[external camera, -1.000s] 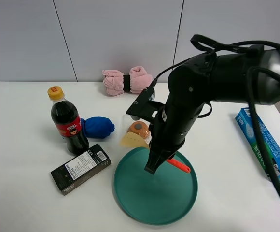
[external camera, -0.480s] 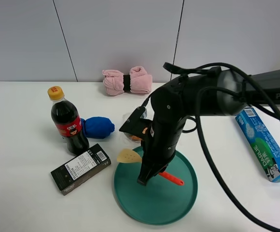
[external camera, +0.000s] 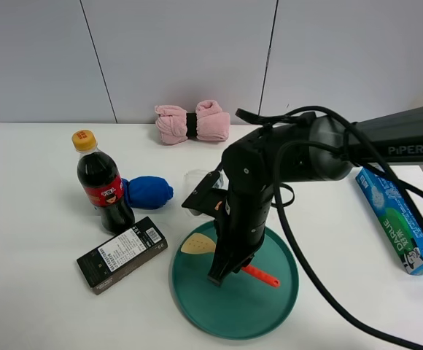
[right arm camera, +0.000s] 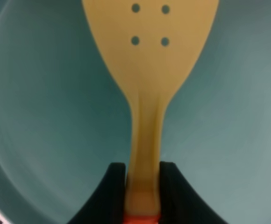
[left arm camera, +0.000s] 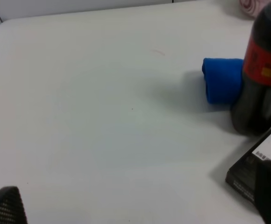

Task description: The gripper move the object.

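The spatula has a tan slotted blade (external camera: 197,246) and an orange-red handle (external camera: 261,275). It lies low across the green plate (external camera: 248,317), with the blade reaching the plate's left rim. My right gripper (external camera: 224,271) comes down on it from above. In the right wrist view the gripper (right arm camera: 142,196) is shut on the spatula (right arm camera: 149,46) at its narrow neck, with the plate (right arm camera: 32,116) beneath. My left gripper (left arm camera: 135,210) shows only as two dark tips at the frame's lower corners, wide apart and empty. It is out of the high view.
A cola bottle (external camera: 102,182), a blue cloth (external camera: 149,192) and a black box (external camera: 122,254) stand left of the plate; all three show in the left wrist view too. A pink towel (external camera: 193,122) lies at the back. A blue carton (external camera: 400,217) lies at the right.
My right gripper has carried the spatula down, from higher up to low over the plate. The arm has dropped lower.
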